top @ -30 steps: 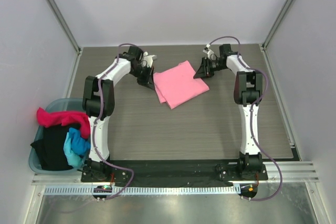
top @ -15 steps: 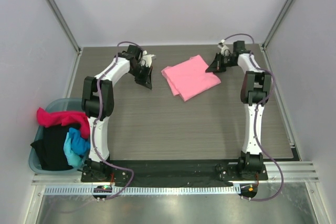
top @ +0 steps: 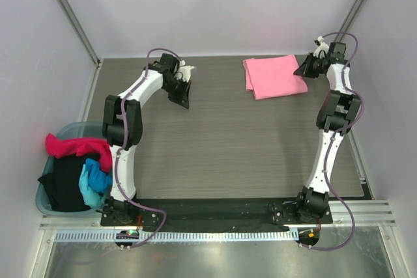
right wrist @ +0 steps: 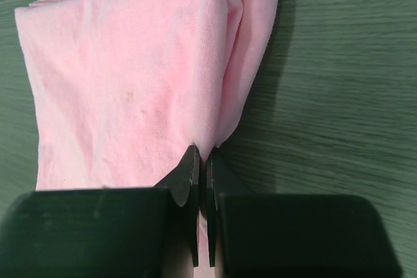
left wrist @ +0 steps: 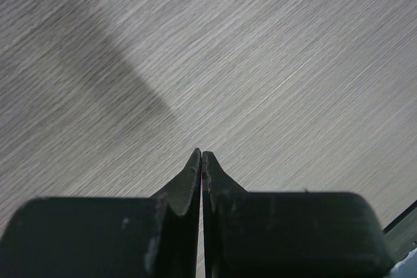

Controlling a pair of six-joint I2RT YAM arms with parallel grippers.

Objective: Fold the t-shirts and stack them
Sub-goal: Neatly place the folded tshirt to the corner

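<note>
The folded pink shirt [top: 273, 76] lies at the far right corner of the grey wood-grain surface [top: 221, 154], its right edge clamped in the right tool [right wrist: 201, 155], a hold that seems meant to set it down as the base of a stack. The left tool [left wrist: 201, 155], closed on nothing, hangs idle at far left. A magenta shirt [top: 70, 146], black shirt [top: 64, 185] and blue shirt [top: 95, 180] wait in a basket [top: 73, 126] beside the white-walled [top: 215, 4] surface.
</note>
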